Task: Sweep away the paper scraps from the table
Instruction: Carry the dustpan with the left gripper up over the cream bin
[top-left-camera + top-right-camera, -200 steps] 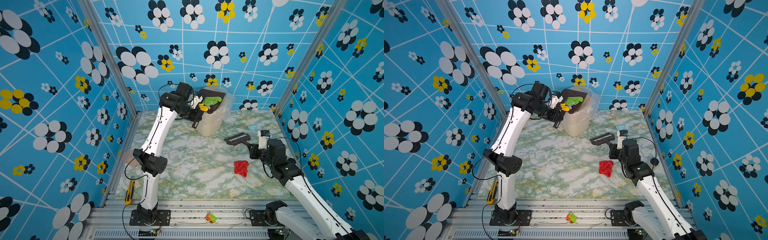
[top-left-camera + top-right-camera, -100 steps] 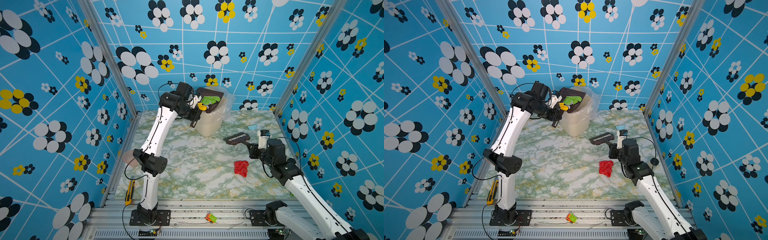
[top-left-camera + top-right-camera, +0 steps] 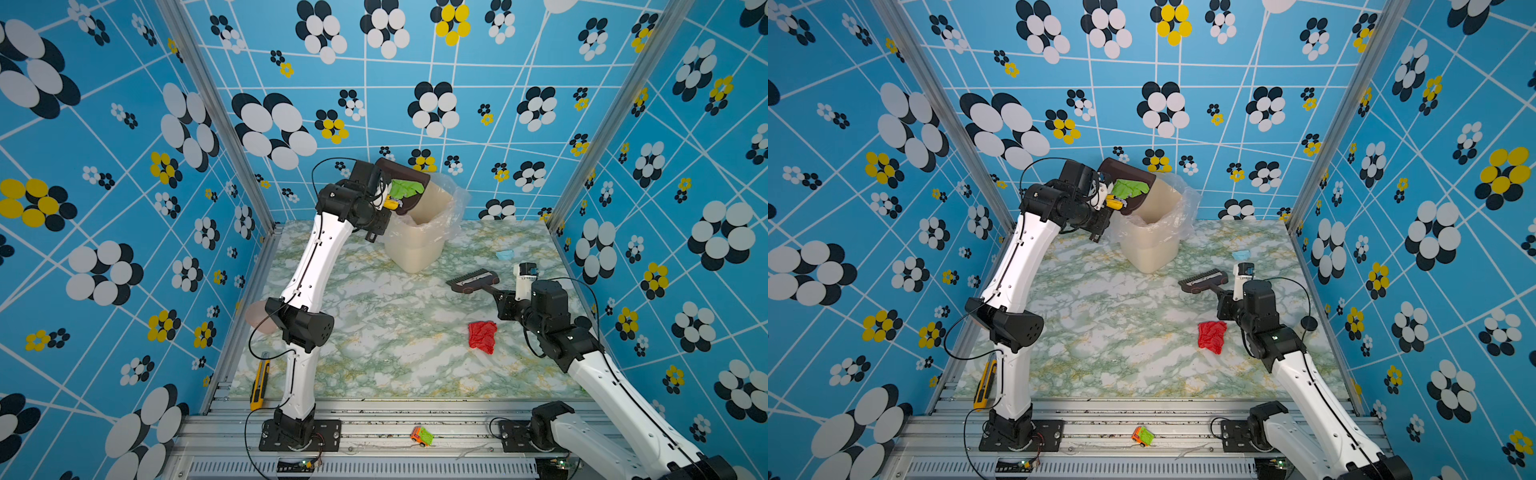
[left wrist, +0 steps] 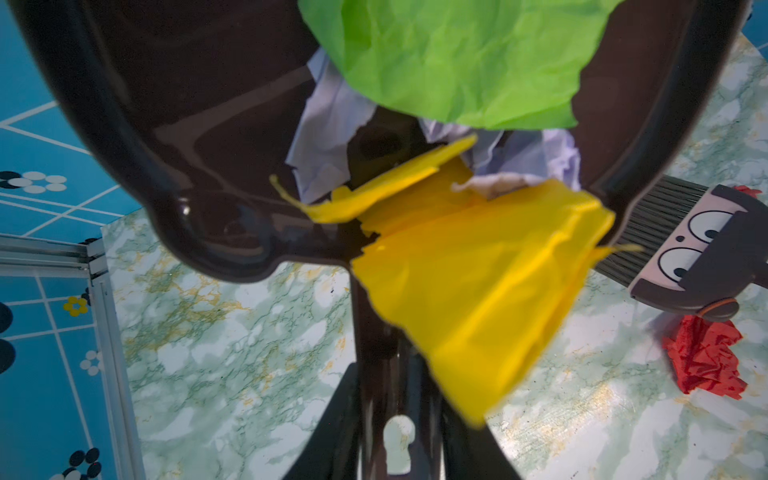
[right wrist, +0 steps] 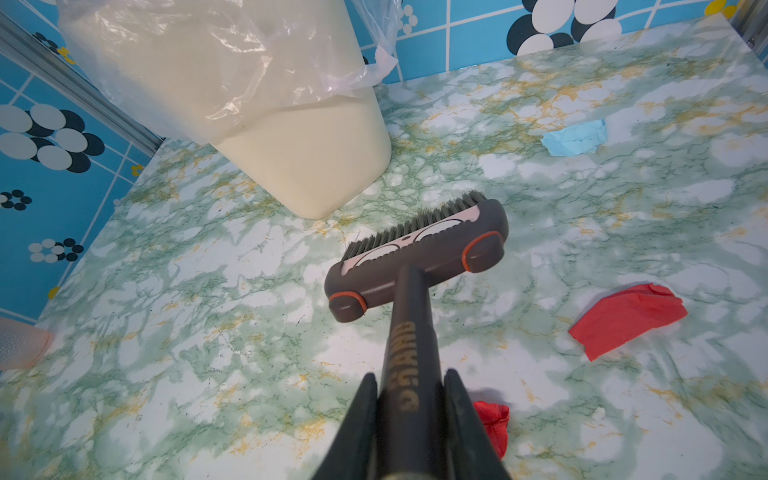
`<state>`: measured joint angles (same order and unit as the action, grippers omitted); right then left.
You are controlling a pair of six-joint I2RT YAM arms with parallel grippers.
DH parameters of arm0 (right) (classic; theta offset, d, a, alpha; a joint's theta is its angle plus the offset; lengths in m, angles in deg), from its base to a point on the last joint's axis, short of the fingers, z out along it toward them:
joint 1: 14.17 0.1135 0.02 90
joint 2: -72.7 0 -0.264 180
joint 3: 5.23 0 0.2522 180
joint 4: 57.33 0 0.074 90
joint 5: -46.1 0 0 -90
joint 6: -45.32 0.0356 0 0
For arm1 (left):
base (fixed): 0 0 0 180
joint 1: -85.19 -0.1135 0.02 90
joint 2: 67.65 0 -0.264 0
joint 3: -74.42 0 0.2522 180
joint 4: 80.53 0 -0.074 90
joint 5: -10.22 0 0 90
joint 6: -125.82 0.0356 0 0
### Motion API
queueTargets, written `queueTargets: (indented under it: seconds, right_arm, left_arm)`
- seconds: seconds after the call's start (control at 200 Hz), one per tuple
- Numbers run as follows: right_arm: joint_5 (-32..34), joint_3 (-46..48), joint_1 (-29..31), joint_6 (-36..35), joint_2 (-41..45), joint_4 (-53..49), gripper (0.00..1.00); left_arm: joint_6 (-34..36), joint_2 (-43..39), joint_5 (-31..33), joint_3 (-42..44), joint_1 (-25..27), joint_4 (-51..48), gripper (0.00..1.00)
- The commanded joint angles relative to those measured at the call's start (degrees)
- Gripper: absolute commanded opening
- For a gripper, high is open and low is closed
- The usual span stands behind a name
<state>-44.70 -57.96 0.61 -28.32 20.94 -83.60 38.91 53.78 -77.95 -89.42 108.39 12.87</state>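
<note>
- Left fingers (image 4: 332, 436) are clamping the dustpan (image 4: 187, 124), tilted at the bin (image 3: 415, 249).
- Only the left wrist view is showing a lavender scrap (image 4: 328, 120) with the green scrap (image 4: 457, 62) and yellow scrap (image 4: 478, 291).
- Right fingers (image 5: 361, 424) are clamping the brush (image 5: 415, 257); red scrap (image 3: 482, 336) and blue scrap (image 3: 504, 254) are lying on the table (image 3: 374, 332).

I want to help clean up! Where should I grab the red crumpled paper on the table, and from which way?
Pinch the red paper wad across its raised, crumpled middle, coming straight down from above. It lies loose on the table with nothing on top of it, and its puffed-up folds probably give more to catch than its thin edges.
</note>
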Motion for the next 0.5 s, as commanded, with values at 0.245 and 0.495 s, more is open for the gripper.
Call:
queueTargets:
  seconds: [0.245,0.495]
  right_arm:
    - [-1.1,0.5,-0.4,1.1,-0.1,4.9,0.00]
    - [-1.7,0.7,-0.4,1.8,-1.2,6.0,0.00]
  left_arm:
    - [5.6,2.0,12.7,-1.8,-0.3,3.4,0.00]
    - [10.2,2.9,17.9,-1.8,0.4,5.0,0.00]
